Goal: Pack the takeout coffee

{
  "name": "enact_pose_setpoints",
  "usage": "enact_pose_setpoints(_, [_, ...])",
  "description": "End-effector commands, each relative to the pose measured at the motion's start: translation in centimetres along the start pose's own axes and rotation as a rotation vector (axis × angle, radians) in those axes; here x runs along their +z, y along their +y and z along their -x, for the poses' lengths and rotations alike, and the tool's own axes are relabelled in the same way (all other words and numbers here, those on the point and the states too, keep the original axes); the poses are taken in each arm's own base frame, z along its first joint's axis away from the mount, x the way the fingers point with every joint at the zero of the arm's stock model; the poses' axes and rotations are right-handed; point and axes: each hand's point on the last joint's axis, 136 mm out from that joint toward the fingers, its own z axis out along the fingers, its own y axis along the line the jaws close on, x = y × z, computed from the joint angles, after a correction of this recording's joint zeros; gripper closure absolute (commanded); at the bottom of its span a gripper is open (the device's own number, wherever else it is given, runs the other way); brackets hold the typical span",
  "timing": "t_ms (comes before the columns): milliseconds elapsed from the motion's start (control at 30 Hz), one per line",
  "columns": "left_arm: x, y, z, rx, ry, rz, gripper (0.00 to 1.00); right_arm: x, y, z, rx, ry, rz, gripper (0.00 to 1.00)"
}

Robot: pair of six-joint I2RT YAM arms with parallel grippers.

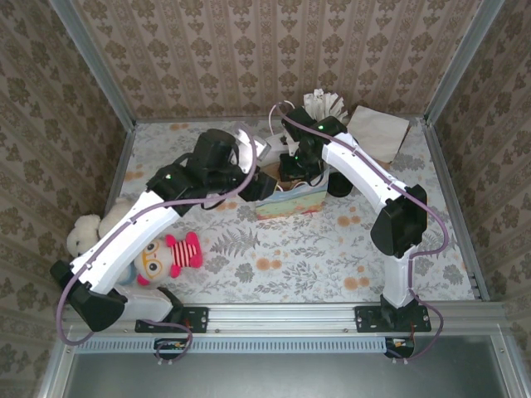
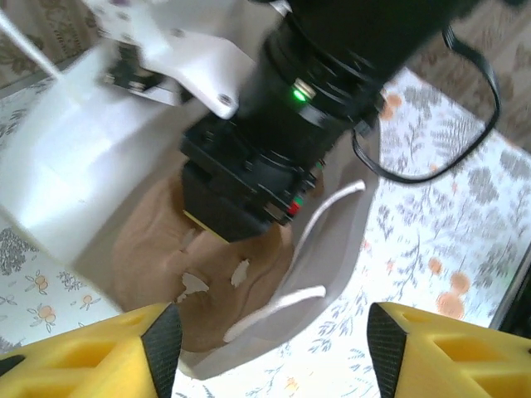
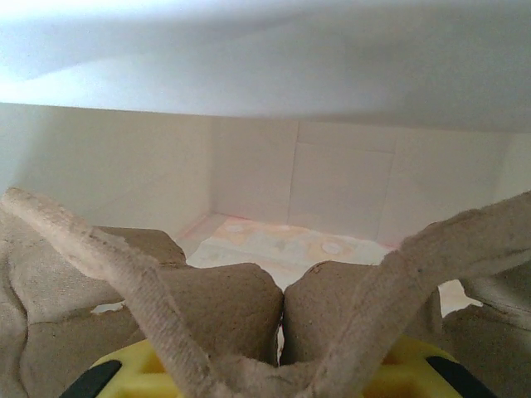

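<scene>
From above I see the flowered bench [image 1: 274,265] with both arms meeting over the gift bag [image 1: 286,203], which stands just above the middle of the frame. The left arm [image 1: 141,220] comes in from the lower left and the right arm [image 1: 365,178] from the lower right. In the left wrist view the right arm's wrist plunges into the bag's white interior, where a brown pulp carrier [image 3: 224,307] lies low in the bag. The right end effector [image 3: 278,365] is pressed onto a ridge of that carrier, pinching it inside the bag's walls. The left end effector [image 2: 274,342] hangs over the bag mouth with its yellow fingers spread, and I see nothing between them. I take the takeout coffee [image 1: 338,186] to be the dark round shape just right of the bag, half hidden beside the right arm; it is too small for me to confirm the lid. I see no cup in the carrier. My read is that I am seating the carrier, with the coffee not yet packed. The next move calls for the left gripper to reach down to the bag while the right one stays in it, near the white rope handle [image 2: 328,211] that loops beside the wrist. Then the cup has to be gripped upright and lowered into a well.
</scene>
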Motion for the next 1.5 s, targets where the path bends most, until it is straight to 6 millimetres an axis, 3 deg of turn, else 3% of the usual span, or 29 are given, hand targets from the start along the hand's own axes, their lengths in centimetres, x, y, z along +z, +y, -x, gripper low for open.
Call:
enact_pose_setpoints(0, [0.8,0.2,-0.1,0.277,0.004,0.008,0.44,0.3,0.5,0.4,0.005,-0.008,0.014,0.74])
enact_pose_setpoints(100, [1.0,-0.2,-0.6,0.503,0.052,-0.050,0.59,0.1,0.6,0.5,0.000,-0.013,0.017,0.74])
enact_pose_setpoints(200, [0.7,0.5,-0.4,0.625,0.038,-0.084,0.66,0.1,0.7,0.5,-0.001,-0.011,0.021,0.74])
enact_pose_setpoints(400, [0.3,0.2,1.1,0.721,-0.101,-0.168,0.67,-0.2,0.9,0.5,-0.001,-0.015,0.026,0.74])
enact_pose_setpoints(567, [2.0,0.5,0.6,0.820,-0.069,-0.205,0.72,-0.4,1.0,0.6,-0.010,-0.023,0.028,0.75])
enact_pose_setpoints(833, [3.7,1.0,0.2,0.894,0.002,-0.246,0.73,-0.5,1.0,0.7,-0.015,-0.032,0.024,0.75])
enact_pose_setpoints(1167, [2.6,2.1,-0.5,0.890,0.063,-0.246,0.63,-0.5,1.3,0.9,-0.022,-0.034,0.034,0.75])
enact_pose_setpoints(1467, [2.0,1.2,-1.4,0.905,0.081,-0.304,0.60,-0.4,1.2,0.9,-0.021,-0.029,0.032,0.75])
